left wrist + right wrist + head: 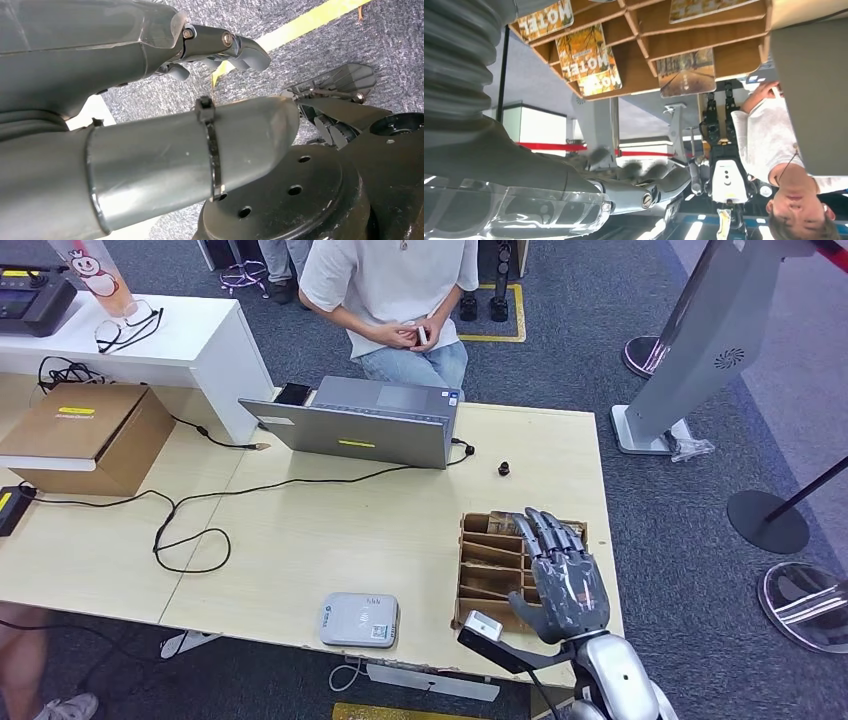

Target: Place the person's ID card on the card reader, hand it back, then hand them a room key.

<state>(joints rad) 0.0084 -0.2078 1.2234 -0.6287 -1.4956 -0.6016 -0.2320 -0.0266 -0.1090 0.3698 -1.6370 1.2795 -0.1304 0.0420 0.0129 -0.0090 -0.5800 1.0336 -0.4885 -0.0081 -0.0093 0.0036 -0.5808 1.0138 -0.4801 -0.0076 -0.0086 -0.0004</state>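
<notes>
A grey-white card reader (358, 620) lies near the table's front edge. To its right stands a wooden slotted rack (487, 540), and the right wrist view shows orange "HOTEL" key cards (589, 60) in its slots (734, 55). My right hand (562, 575) hovers over the rack's right part with its fingers stretched and apart (644, 197), holding nothing. My left hand (150, 100) hangs beside my body over the carpet, fingers loose and empty. A person (395, 290) sits behind the table with a small light object (421, 335) in both hands; I cannot tell whether it is a card.
An open grey laptop (365, 425) stands at the table's far edge, facing the person. A black cable (190, 530) loops across the left half. A cardboard box (90, 435) and a white counter (190, 345) are at the left. Stanchion bases (768, 520) stand on the floor to the right.
</notes>
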